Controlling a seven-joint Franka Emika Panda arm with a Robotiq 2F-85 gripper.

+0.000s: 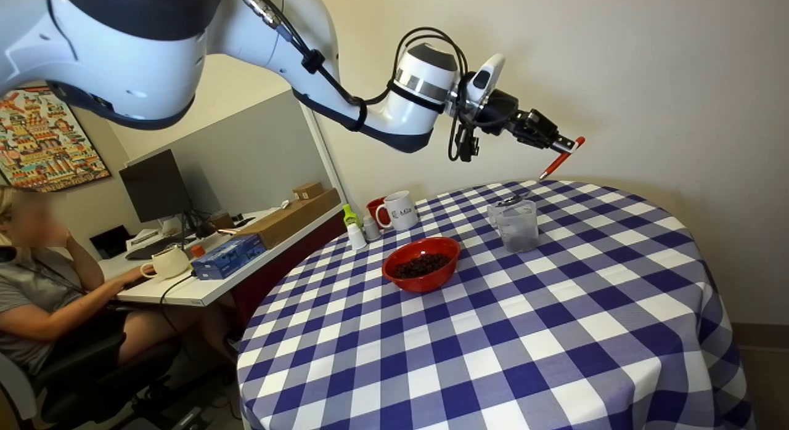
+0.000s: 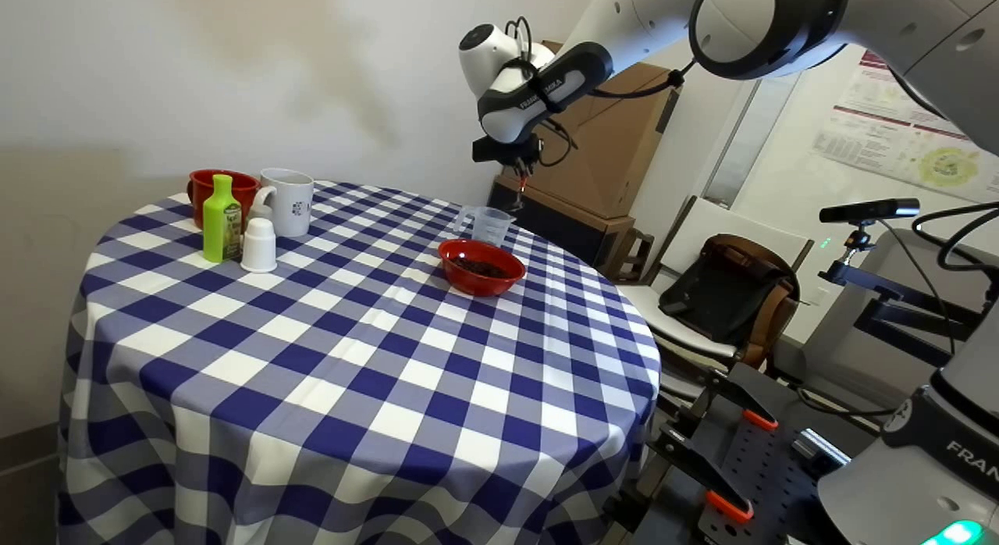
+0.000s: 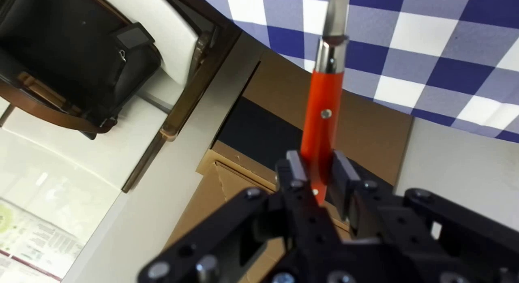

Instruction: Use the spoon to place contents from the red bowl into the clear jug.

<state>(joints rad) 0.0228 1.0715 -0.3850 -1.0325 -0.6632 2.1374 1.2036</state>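
Observation:
The spoon's orange-red handle (image 3: 324, 100) is pinched between the fingers of my gripper (image 3: 319, 163). In an exterior view the gripper (image 1: 566, 145) is high behind the table, and the spoon (image 1: 558, 165) slants down from it. Its scoop end (image 1: 511, 201) appears at or just over the mouth of the clear jug (image 1: 519, 230); whether they touch, I cannot tell. The scoop lies beyond the wrist view's top edge. Dark small contents (image 1: 424, 265) fill part of the red bowl (image 1: 425, 285), beside the jug in both exterior views. What the jug holds is unclear.
A white mug (image 1: 404, 209), a red mug (image 2: 204, 187), a green bottle (image 2: 222, 229) and a white shaker-like item (image 2: 259, 246) stand together on the checked tablecloth. Cardboard boxes (image 2: 624, 123) and a chair with a bag (image 2: 722, 295) are beyond the table. A person sits at a desk.

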